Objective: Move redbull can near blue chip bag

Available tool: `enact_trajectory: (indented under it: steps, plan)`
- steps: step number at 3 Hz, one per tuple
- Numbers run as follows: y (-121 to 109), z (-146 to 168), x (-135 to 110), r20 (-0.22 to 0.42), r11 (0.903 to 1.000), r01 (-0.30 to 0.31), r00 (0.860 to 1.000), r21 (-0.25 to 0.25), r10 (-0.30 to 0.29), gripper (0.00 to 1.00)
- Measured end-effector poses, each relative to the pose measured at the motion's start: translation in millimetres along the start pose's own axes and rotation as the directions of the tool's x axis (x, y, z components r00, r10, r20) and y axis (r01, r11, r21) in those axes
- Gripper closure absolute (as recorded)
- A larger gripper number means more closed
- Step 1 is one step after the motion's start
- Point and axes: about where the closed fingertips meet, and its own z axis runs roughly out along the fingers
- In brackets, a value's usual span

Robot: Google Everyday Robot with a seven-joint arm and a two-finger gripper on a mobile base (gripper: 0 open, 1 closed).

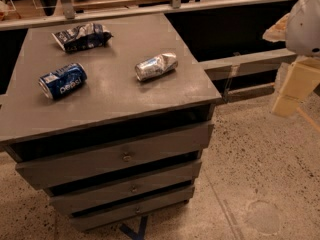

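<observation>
The redbull can (156, 66) lies on its side near the middle right of the grey cabinet top (115, 104), shiny round end toward the left. The blue chip bag (81, 36) lies crumpled at the far left of the top, well apart from the can. My gripper (294, 86) shows as cream-coloured parts below the white arm housing (305, 24) at the right edge of the view. It is off the cabinet's right side, over the floor and far from the can. It holds nothing that I can see.
A dark blue Pepsi can (62, 80) lies on its side at the left of the top, in front of the bag. The cabinet has three drawers (125, 156) below. A rail and shelf (250, 64) run behind and to the right. Speckled floor (260, 174) lies to the right.
</observation>
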Motion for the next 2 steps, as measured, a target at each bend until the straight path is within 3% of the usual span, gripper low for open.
enact_trajectory:
  steps: [1, 2]
  plan:
    - [-23.3, 1.3, -28.7, 0.038, 0.9921, 0.124, 0.992, -0.016, -0.123, 0.0]
    - [-51.7, 12.7, -60.0, 0.047, 0.966, 0.254, 0.967, -0.046, -0.252, 0.0]
